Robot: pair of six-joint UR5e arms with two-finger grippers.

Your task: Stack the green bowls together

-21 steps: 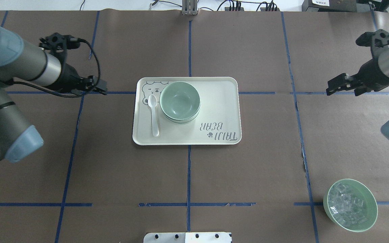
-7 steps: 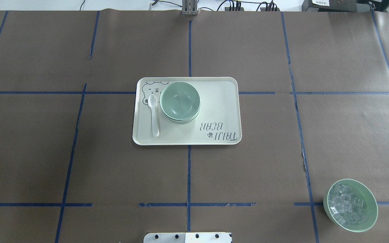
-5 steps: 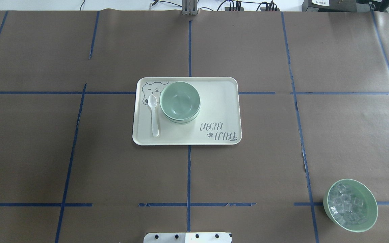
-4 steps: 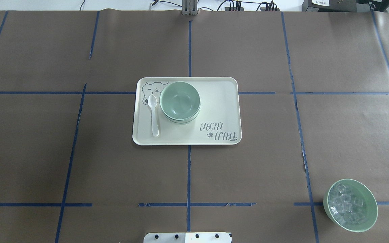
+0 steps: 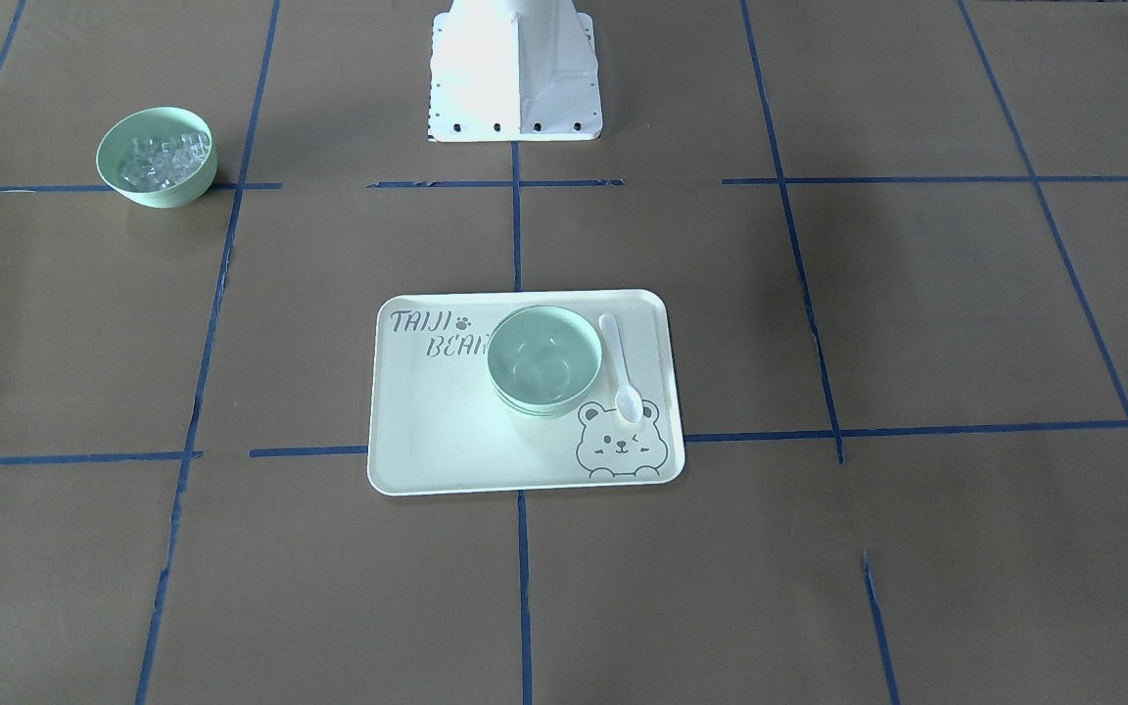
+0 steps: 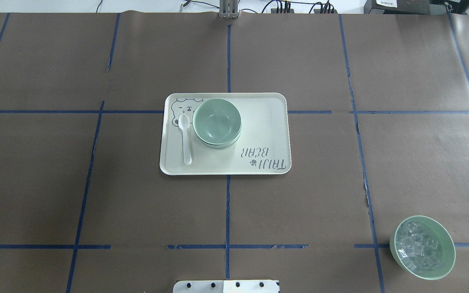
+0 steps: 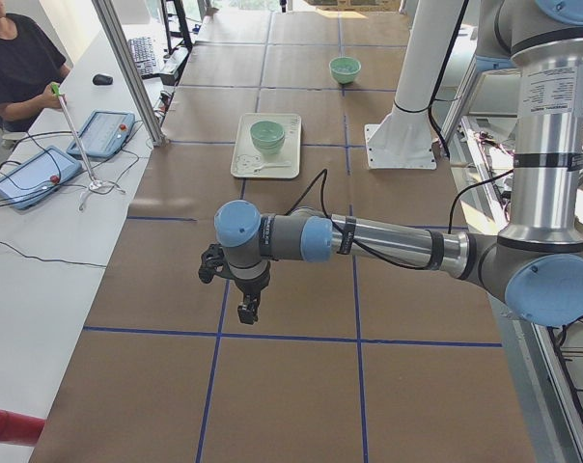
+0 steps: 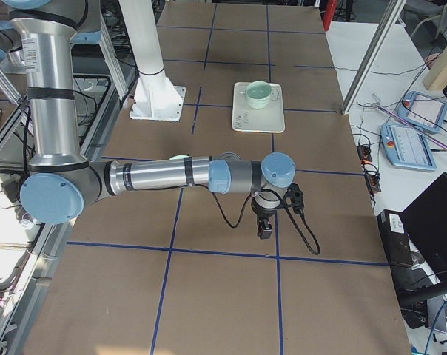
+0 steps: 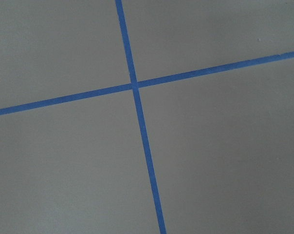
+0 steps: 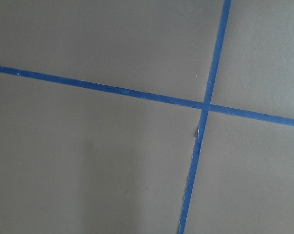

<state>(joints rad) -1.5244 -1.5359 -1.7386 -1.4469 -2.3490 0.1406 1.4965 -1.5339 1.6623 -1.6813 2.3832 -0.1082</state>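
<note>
The green bowls [image 6: 217, 122] sit nested in one stack on the left part of the cream tray [image 6: 263, 126]; the rims of lower bowls show under the top one. The stack also shows in the front view [image 5: 544, 360] and in both side views [image 7: 267, 135] [image 8: 259, 94]. My left gripper [image 7: 245, 311] hangs over bare table far from the tray and shows only in the left side view. My right gripper [image 8: 266, 231] hangs likewise and shows only in the right side view. I cannot tell whether either is open or shut. Both wrist views show only brown paper and blue tape.
A white spoon [image 6: 185, 138] lies on the tray beside the stack. A mint bowl of clear cubes [image 6: 422, 247] stands at the near right of the table. The robot's white base [image 5: 515, 69] is at the near edge. An operator sits beside the table's far side [image 7: 16, 58].
Three seconds ago both arms reached into the overhead view at left and right; they have since left it. Over the last second nothing on the table has moved.
</note>
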